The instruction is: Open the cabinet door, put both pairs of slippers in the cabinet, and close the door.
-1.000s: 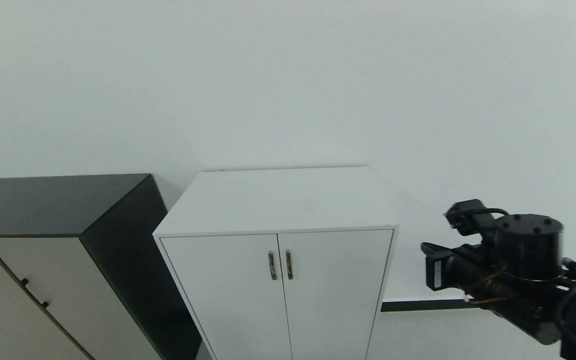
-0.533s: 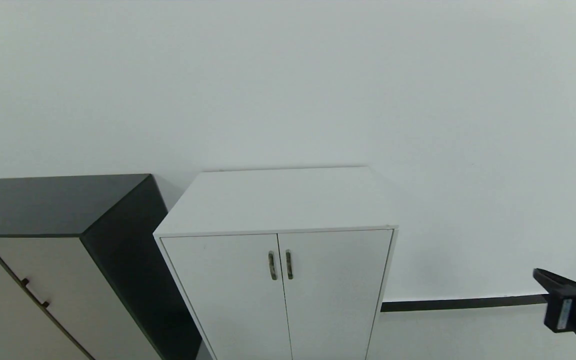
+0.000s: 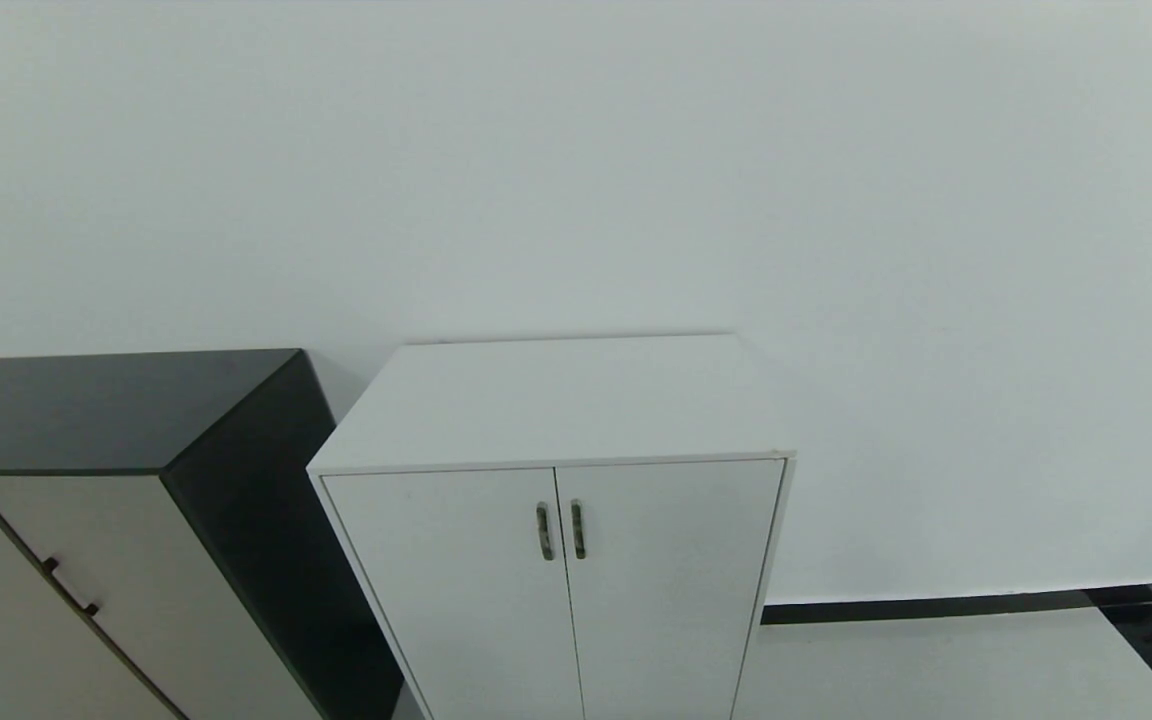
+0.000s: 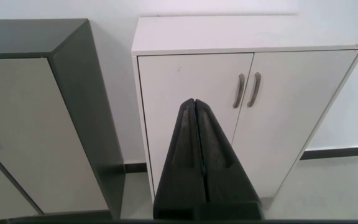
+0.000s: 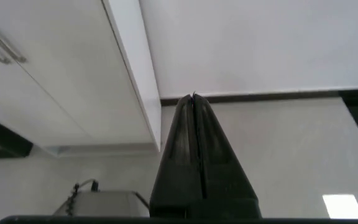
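Our right gripper (image 5: 194,98) has drawn back from the white cabinet (image 3: 556,580) (fingers pressed together, like the left gripper (image 4: 196,102)); the cabinet stands closed beside the dark cabinet (image 3: 236,480), so we handle no door now

Dark cupboard (image 3: 86,410) ahead of left gripper (image 4: 196,101), against white wall (image 3: 576,150). Black strip (image 3: 936,607) along wall bottom. Pale floor (image 3: 936,670) below.
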`<state>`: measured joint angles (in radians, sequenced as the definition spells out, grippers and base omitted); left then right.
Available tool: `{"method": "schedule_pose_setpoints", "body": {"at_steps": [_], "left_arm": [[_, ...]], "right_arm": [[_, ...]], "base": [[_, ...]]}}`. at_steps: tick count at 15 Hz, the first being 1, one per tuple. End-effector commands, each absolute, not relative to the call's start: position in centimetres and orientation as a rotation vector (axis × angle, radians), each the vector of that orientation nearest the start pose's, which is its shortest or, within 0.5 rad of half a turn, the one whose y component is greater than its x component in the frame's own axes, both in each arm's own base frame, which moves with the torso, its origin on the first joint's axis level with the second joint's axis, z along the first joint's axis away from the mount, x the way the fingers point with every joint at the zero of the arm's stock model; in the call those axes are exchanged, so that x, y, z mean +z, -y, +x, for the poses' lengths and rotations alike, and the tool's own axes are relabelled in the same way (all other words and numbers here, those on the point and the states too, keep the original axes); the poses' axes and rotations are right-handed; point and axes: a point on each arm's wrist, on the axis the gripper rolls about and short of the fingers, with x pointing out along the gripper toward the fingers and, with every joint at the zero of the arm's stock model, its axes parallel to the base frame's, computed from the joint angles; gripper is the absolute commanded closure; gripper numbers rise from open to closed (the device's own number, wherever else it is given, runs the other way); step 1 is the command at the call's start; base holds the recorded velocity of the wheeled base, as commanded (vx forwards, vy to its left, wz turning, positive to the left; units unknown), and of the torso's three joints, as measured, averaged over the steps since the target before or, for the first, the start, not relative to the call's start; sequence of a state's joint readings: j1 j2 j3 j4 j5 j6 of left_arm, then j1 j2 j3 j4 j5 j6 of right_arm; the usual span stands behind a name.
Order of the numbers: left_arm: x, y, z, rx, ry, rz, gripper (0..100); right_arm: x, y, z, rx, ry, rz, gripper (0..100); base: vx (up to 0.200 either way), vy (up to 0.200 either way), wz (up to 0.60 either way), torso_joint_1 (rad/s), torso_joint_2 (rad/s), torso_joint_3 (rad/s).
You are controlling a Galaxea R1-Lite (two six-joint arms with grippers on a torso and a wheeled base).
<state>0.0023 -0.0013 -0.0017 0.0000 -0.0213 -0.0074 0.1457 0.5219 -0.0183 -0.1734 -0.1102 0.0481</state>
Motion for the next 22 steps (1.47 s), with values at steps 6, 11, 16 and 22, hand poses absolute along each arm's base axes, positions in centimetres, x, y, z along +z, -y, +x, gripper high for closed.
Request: {"method": "schedule_pose_setpoints", "body": {"at_steps": [6, 11, 16, 22], "left_arm": [[7.6, 0.1, -2.3, -0.018, 0.001, -0.008, 100], [7.6, 0.1, -2.3, -0.018, 0.001, -0.008, 100], [7.6, 0.1, -2.3, -0.018, 0.001, -0.008, 100], [7.6, 0.1, -2.3, -0.018, 0.001, -0.008, 100]], "right_arm": [[8.3, 0.2, -0.8, 0.160, -0.158, 0.034, 100], [7.8, 0.2, -0.7, 0.164, -0.200, -0.022, 100], [7.7, 0.0, -1.5, -0.026, -0.106, -0.005, 100], [7.5, 0.0, -2.3, -0.012, 0.000, 0.003, 100]], "base": [[0.000, 0.000, 0.00, 0.000, 0.00, 0.000], [0.000, 0.000, 0.00, 0.000, 0.00, 0.000], [0.000, 0.000, 0.00, 0.000, 0.00, 0.000], [0.000, 0.000, 0.00, 0.000, 0.00, 0.000]]}}
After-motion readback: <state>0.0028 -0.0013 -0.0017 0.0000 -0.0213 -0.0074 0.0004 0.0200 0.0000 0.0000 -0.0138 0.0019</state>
